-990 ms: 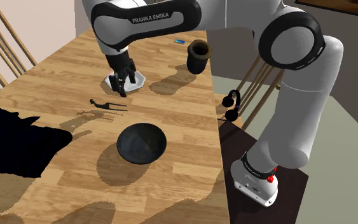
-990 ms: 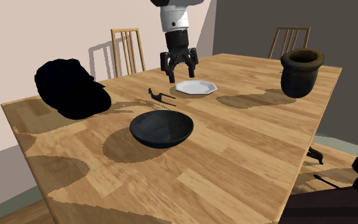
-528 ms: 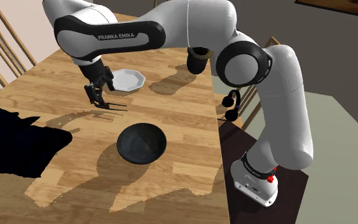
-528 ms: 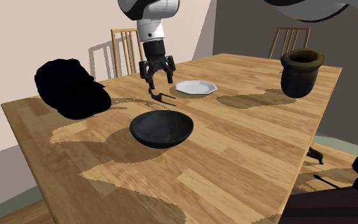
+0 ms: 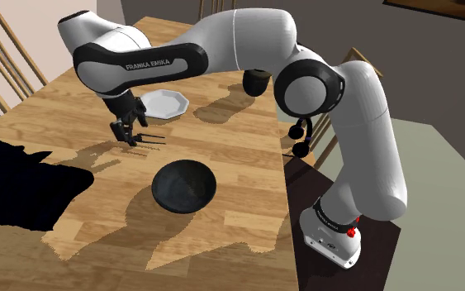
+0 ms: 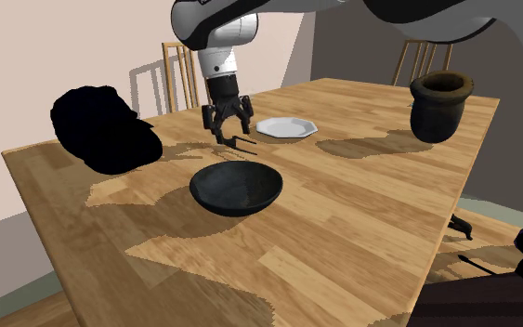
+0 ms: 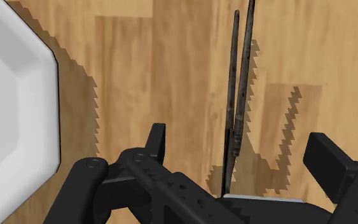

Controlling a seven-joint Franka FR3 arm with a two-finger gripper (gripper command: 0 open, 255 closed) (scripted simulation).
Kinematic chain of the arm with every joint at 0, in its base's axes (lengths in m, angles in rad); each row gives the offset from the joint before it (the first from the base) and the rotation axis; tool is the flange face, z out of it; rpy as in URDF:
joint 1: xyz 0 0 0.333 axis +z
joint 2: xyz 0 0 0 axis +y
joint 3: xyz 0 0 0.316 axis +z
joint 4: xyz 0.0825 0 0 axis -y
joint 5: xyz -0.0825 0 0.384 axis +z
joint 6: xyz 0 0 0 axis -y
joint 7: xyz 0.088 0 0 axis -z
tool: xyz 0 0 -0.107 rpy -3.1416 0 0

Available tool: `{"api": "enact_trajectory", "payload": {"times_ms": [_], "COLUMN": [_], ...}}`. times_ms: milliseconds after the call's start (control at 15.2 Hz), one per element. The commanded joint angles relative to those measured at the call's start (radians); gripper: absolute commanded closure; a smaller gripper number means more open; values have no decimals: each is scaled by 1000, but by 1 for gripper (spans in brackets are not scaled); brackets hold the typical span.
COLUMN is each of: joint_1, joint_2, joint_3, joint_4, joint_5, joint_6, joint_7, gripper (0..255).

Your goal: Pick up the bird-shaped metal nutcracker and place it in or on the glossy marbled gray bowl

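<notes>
The nutcracker (image 7: pixel 238 83) is a thin dark metal tool with two long handles, lying flat on the wooden table (image 5: pixel 239 215). My gripper (image 7: pixel 241 149) is open and low over it. One end of the tool lies between the fingers (image 7: pixel 156 137), which do not touch it. In the shoulder view the gripper (image 5: pixel 130 132) hangs over the nutcracker (image 5: pixel 148 137). The dark glossy bowl (image 5: pixel 184 185) sits nearer the stand. In the second exterior view the gripper (image 6: pixel 227 133) is just behind the nutcracker (image 6: pixel 241 143) and the bowl (image 6: pixel 236 188).
A white octagonal plate (image 5: pixel 166 104) lies close beside the gripper. A dark pot (image 6: pixel 441 105) stands at the table's far corner. A black lump (image 6: pixel 101 128) occupies one side of the table. Headphones (image 5: pixel 302 136) rest beside the table. Chairs (image 6: pixel 187 70) stand behind the table.
The arm swung from above the white plate to the nutcracker and came down. The fingers stayed open. The nutcracker and bowl have not moved.
</notes>
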Motion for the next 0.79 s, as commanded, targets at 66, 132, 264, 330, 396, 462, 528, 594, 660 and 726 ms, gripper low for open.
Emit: {"api": "enact_trajectory", "payload": {"times_ms": [66, 132, 264, 330, 396, 462, 528, 594, 660, 726], "joint_1": [-5, -5, -5, -5, -5, -5, -5, -5, -5, -5], "joint_2": [-10, -10, -10, -10, -10, -10, -10, -10, -10, -10], "joint_3": [1, 1, 1, 1, 1, 1, 1, 1, 1, 1], "joint_4": [-36, -35, -35, -35, -35, -35, -35, -35, -35, -35], "joint_5": [1, 1, 1, 1, 1, 1, 1, 1, 1, 1], "joint_6": [26, 26, 26, 26, 26, 26, 26, 26, 26, 26], "joint_7": [2, 2, 2, 2, 2, 2, 2, 2, 2, 2], "gripper": [0, 0, 0, 0, 0, 0, 255, 255, 255, 255]}}
